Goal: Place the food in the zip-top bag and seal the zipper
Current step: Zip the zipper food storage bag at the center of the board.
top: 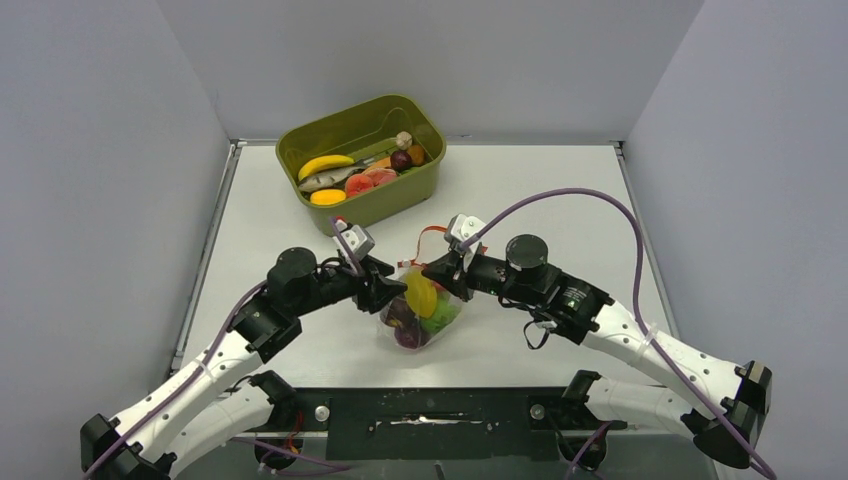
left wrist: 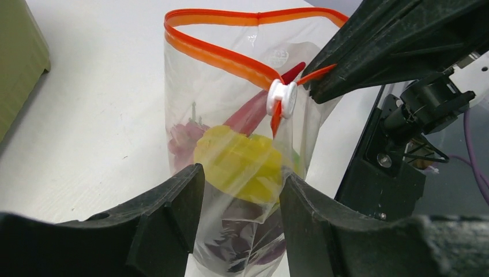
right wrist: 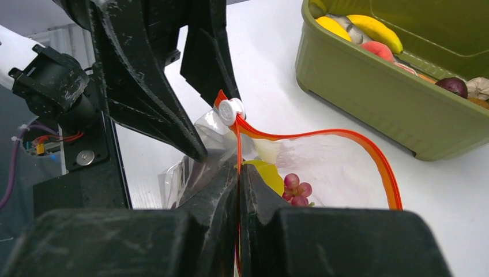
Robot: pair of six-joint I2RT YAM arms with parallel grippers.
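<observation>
My right tool (right wrist: 238, 173) is clenched on the zipper (left wrist: 219, 55), pinching the red-orange strip just beside the white slider (left wrist: 282, 98). My left tool (left wrist: 241, 182) is released. Its fingers are well parted, and the body of the zip-top bag (left wrist: 225, 109) fills the gap between them. I cannot tell whether either pad actually presses the plastic.

From the left wrist, my own fingers cut off the lower sides of the bag. From the right wrist, the closed fingers cover its lower half. The dark purple shapes at the bottom are too blurred through the plastic for me to name.

The bag stands upright on the table (left wrist: 98, 115) between the two tools. Its mouth is open in a wide orange loop, and the slider sits at the end by the right tool. The food (left wrist: 242, 164) inside shows as a yellow lump just ahead of the left fingertips, with a red piece (left wrist: 248, 112) above it and purple grapes (right wrist: 295, 187) beside it. Beyond the right tool, off to the left, the olive-green tub (right wrist: 380, 92) holds more pieces, a banana (right wrist: 377, 29) among them.
</observation>
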